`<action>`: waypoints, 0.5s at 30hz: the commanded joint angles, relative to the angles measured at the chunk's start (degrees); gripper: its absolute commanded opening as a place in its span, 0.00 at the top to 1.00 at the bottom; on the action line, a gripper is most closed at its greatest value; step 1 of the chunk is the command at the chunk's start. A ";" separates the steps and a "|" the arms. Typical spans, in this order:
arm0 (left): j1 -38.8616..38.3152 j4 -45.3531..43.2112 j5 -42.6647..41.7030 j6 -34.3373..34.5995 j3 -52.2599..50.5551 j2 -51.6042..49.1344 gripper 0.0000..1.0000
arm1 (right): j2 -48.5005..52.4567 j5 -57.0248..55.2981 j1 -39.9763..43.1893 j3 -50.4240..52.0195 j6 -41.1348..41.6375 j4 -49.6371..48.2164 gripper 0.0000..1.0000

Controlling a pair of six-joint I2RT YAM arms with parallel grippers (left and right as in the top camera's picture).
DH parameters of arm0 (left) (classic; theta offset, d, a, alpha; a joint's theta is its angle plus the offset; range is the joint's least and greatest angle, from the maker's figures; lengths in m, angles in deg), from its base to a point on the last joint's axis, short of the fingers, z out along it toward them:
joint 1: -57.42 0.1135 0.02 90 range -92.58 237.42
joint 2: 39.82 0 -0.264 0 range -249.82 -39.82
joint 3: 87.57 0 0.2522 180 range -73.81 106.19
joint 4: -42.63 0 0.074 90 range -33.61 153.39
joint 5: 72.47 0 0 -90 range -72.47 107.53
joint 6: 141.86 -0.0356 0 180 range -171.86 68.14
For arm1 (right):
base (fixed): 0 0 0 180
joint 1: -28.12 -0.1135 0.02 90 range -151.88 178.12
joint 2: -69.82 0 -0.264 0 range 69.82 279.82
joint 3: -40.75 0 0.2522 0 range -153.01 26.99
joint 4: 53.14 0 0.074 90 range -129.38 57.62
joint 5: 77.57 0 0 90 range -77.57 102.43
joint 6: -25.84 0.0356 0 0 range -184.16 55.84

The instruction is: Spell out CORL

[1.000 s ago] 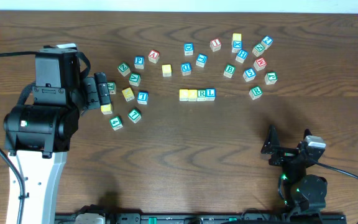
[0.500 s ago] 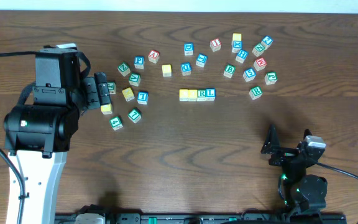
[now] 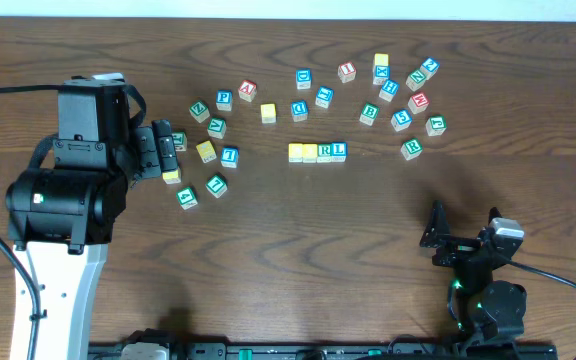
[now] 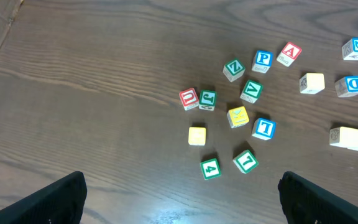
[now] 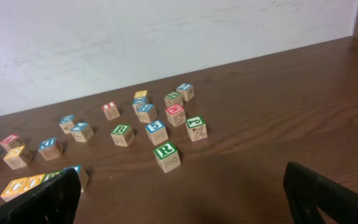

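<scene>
Left tool [image 3: 166,150]: over the left part of the table [image 3: 88,40], jaws spread fully, nothing between them.

Left cluster, beside and partly under that tool: ten loose cubes [image 3: 216,127] counted from overhead. The left wrist view shows an eleventh, a red-lettered cube [image 4: 188,98], probably hidden by the tool from above.

Centre, far side: four more loose. One is a plain yellow cube [image 3: 268,113], three are blue-lettered.

CORL row [image 3: 317,152]: near the table's middle, just nearer the robot than those four, well apart from both tools.
- Four cubes, touching side by side.
- Two yellow-topped cubes [image 3: 302,152] at the left end, then one green R cube [image 3: 325,152], then one blue L cube [image 3: 339,151].
- Long axis runs left to right, parallel to the table's near edge.
- R and L read upright from the robot's side.

Right cluster: eleven loose cubes, including a second green R [image 3: 411,148] nearest the robot.

Right tool [image 3: 465,222]: low at the near right, jaws wide apart, empty.
</scene>
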 commanded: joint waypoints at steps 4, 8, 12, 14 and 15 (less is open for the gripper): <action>0.24 -5.99 0.50 -0.52 -3.23 5.46 0.02 | -0.61 0.33 -0.44 0.42 -0.35 -0.17 0.01; 1.40 -18.93 0.50 -0.55 -12.76 13.60 0.03 | -0.61 0.33 -0.44 0.42 -0.35 -0.17 0.01; 4.48 -35.98 -1.42 -0.55 -28.11 24.52 0.02 | -0.61 0.33 -0.44 0.42 -0.35 -0.17 0.01; 6.19 -42.14 -3.50 -0.57 -34.58 28.98 0.02 | -0.61 0.33 -0.44 0.42 -0.35 -0.17 0.01; 7.17 -45.20 -4.72 -0.57 -38.07 31.34 0.02 | -0.61 0.35 -0.44 0.42 -0.35 -0.17 0.01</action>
